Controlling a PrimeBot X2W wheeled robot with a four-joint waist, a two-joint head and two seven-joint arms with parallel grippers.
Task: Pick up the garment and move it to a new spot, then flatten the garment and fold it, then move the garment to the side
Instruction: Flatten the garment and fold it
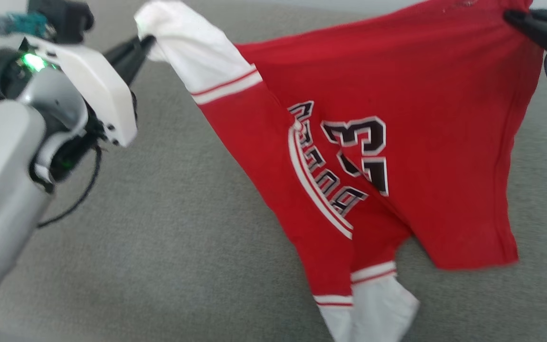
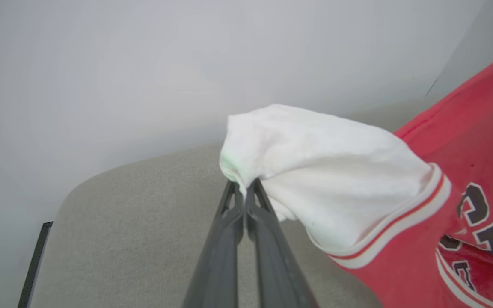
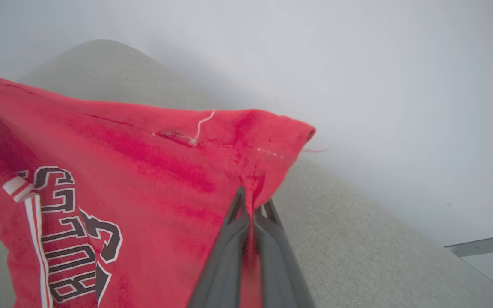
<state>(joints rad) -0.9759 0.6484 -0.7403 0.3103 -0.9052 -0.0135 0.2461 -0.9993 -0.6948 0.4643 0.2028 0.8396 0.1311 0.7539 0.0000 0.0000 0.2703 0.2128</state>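
Clamping the garment (image 1: 397,118), left pincer (image 1: 146,43) and right pincer (image 1: 512,17) hang it over a grey surface (image 1: 159,213), pale wall (image 2: 144,64) behind.

Head looks down; wrists close; garment (image 1: 420,95) shared.

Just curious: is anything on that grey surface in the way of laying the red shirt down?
Nothing visible: the red soft-fabric jersey T-shirt hangs over the grey fabric surface, where no other object shows.
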